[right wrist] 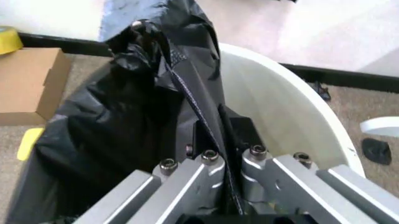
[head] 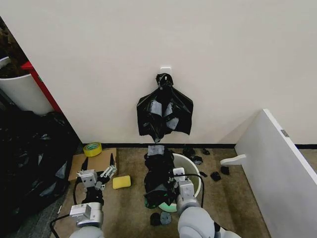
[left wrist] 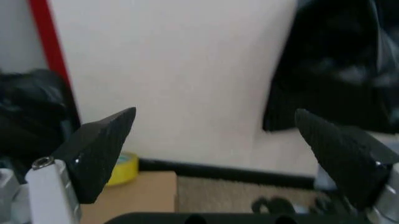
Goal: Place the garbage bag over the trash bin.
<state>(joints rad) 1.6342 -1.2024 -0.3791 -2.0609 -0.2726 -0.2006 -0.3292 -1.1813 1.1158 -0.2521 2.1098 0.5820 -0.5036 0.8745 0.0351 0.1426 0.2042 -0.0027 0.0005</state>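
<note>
- Now, right pincer (right wrist: 218, 140) clamped on garbage bag (right wrist: 124, 126) over trash bin (right wrist: 293, 116).
- Left pincer (left wrist: 218, 140) apart, moving beside.
- Could bunch or tear if dragged across rim.

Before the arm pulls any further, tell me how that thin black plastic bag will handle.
The thin, glossy black plastic garbage bag is probably floppy: it hangs in crumpled folds from the right gripper, shut on it over the round cream-white plastic trash bin. Its sheen suggests slipperiness. It likely weighs little.
</note>
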